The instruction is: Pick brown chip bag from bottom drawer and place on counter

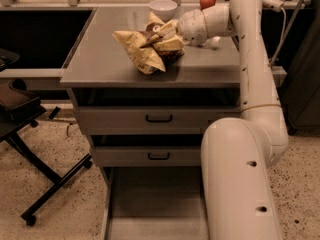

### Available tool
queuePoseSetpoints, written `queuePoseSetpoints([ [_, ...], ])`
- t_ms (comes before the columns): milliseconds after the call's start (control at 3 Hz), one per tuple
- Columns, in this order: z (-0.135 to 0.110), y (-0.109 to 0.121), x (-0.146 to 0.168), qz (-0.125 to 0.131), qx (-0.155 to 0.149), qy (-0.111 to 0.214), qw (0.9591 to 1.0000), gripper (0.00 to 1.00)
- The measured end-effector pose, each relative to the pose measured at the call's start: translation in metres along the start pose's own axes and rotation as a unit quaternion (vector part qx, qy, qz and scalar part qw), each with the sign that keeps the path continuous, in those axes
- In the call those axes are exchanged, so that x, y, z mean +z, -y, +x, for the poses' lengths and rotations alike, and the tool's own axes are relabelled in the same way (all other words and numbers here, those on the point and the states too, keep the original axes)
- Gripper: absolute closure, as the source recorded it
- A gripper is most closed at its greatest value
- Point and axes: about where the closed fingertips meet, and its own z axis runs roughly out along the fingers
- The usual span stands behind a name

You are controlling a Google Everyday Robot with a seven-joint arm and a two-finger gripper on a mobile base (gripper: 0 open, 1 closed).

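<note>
Okay, gripper (164, 35) is over the counter (100, 59), near its middle. Its fingers are opening at the upper right part of the bag (142, 51), but crumpled foil hides most of them, so treat the release as under way, not complete. Bag's out of the drawer (155, 204), which stands pulled open below with its grey floor showing. Bag's lower tip is at or just above the counter; I can't tell which. Risks: if you release while it hangs, it's light and crinkly, so it may tip or slide. It's close to the counter's front edge though, so a drop to the floor looks possible. Bigger worry is foil snagging on a finger at release and dragging along when you retract, so open wide and lift straight up. Watch the bowl (163, 8) just behind the bag and the apple (207, 0) near the back edge: a backward sweep of the wrist could knock either. Counter is flat, smooth and grey, low friction by the look of it, so expect the bag to skate if nudged. Two shallower drawers (125, 119) with black handles sit closed under the top. Room: speckled floor (60, 144), black stand (59, 187) on the left.
</note>
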Motion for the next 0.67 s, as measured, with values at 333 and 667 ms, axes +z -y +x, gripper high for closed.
queuePoseSetpoints([
  [333,0.0000,0.0000,0.0000,0.000,0.000,0.000,1.0000,0.12],
  [667,0.0000,0.0000,0.0000,0.000,0.000,0.000,1.0000,0.00],
])
